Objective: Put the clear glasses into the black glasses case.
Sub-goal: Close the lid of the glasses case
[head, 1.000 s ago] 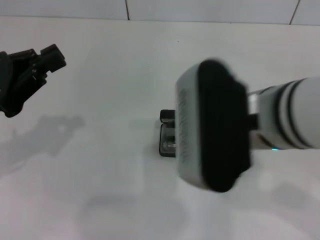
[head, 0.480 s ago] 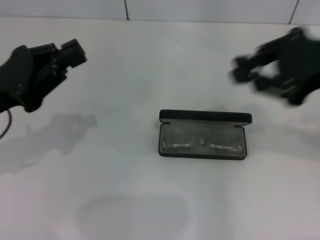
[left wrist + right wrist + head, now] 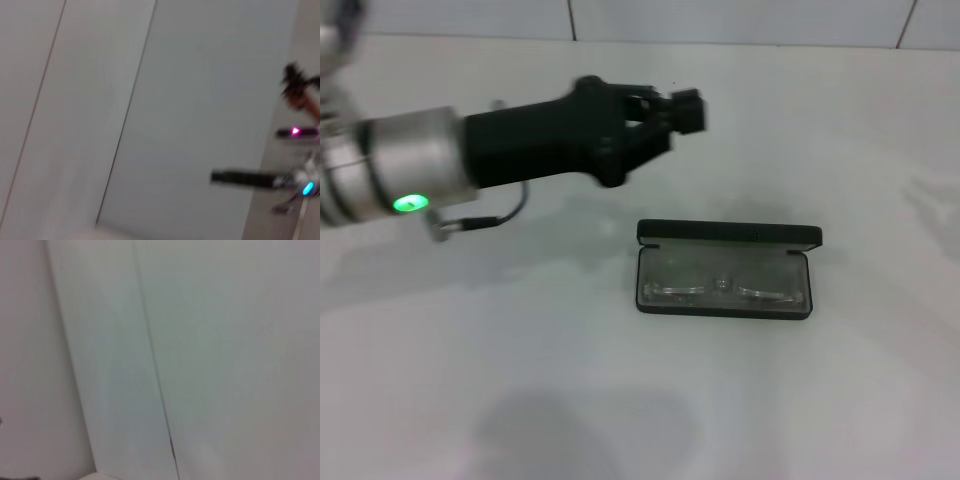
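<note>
Inside the open black glasses case [image 3: 724, 236], the clear glasses [image 3: 722, 288] lie light, slippery, fragile; left gripper [image 3: 672, 112] hovers above-left, finger state indiscernible.

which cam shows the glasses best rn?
Head view. The glasses lie inside the open case, seen from above with nothing blocking them; the left gripper hangs behind the case. Both wrist views show mostly pale surfaces, no glasses or case.
</note>
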Motion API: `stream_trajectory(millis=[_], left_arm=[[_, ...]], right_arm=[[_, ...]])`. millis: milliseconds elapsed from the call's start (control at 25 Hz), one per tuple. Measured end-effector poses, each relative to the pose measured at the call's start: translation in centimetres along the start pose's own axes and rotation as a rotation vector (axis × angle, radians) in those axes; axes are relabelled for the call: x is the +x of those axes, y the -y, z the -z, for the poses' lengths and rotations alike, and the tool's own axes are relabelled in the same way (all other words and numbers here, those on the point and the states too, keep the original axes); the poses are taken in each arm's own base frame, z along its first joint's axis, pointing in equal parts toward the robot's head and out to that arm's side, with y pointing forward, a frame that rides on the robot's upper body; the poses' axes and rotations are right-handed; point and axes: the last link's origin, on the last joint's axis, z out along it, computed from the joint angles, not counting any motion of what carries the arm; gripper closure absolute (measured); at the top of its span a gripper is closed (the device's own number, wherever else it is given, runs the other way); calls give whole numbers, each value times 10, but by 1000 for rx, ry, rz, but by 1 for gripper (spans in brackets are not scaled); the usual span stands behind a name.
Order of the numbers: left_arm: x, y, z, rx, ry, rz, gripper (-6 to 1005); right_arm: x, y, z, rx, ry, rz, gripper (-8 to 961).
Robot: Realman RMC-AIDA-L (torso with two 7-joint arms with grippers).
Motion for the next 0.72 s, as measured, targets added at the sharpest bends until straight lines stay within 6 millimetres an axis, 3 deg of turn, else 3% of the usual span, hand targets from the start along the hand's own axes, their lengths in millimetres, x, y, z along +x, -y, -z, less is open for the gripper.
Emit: stream_trajectory(millis=[280, 400, 720], left_arm=[[-34, 20, -65, 50, 258, 32, 884], [-47, 22, -82, 80, 333, 7, 877], [-58, 24, -88, 121, 386, 4, 857]], right_arm=[[34, 6, 14, 39, 24, -83, 791], [43, 6, 17, 44, 34, -110, 791], [51, 7, 12, 35, 46, -127, 792]])
